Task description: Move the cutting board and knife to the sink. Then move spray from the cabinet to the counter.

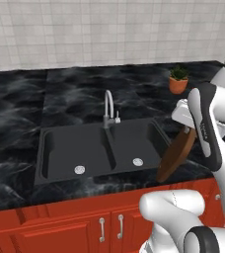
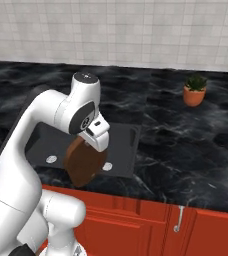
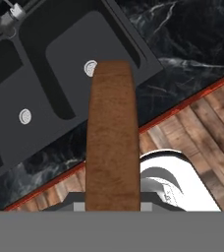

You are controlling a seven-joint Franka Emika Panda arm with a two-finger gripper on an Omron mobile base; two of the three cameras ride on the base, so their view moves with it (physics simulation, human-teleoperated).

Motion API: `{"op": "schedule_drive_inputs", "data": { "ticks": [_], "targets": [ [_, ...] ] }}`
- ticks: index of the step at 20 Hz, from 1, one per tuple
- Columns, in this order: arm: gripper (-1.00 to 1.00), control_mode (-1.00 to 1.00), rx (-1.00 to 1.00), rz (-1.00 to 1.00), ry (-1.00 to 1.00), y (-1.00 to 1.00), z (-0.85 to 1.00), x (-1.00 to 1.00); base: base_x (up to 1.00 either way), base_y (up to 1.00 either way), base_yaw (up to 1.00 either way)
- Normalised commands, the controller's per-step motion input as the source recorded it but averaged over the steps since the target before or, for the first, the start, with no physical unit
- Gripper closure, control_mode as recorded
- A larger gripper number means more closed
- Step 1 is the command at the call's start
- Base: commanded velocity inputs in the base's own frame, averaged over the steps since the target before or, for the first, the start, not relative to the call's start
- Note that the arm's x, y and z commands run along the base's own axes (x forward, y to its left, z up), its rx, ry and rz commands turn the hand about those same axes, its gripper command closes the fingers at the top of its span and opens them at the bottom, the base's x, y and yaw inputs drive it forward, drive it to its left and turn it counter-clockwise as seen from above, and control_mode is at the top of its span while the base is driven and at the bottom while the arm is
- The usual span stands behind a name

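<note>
My gripper (image 1: 185,127) is shut on the top end of the cutting board (image 1: 176,155), a dark-brown wooden board that hangs down tilted in the air. The board hovers over the front right corner of the black double sink (image 1: 70,148), above the counter (image 1: 16,108) edge. From the right, the cutting board (image 2: 85,162) hangs below the gripper (image 2: 91,142), in front of the sink (image 2: 122,145). Along the hand, the cutting board (image 3: 111,138) runs up from the gripper (image 3: 111,204) toward the right basin of the sink (image 3: 60,64). The knife and the spray are out of view.
A curved silver faucet (image 1: 108,106) stands behind the sink's divider. A potted plant (image 1: 178,79) sits on the counter at the back right. Red doors with short handles (image 1: 60,227) run below the counter. A white tiled wall (image 1: 109,29) closes off the back.
</note>
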Motion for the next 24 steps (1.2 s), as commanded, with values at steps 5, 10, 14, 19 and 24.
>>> {"op": "schedule_drive_inputs", "data": {
  "ticks": [5,10,14,19,24],
  "targets": [
    [1.0,1.0,0.0,0.0,0.0,0.0,0.0,0.0,0.08,0.2,-0.13],
    [1.0,1.0,0.0,0.0,0.0,0.0,0.0,0.0,0.08,0.17,-0.05],
    [1.0,-1.0,0.0,0.0,-0.04,0.06,-0.02,0.03,0.02,0.04,0.0],
    [1.0,-1.0,0.07,0.0,-0.13,0.0,-0.01,0.02,0.0,0.0,0.0],
    [1.0,-1.0,0.18,0.0,-0.14,0.0,-0.01,0.25,0.0,0.0,0.0]
  ]
}}
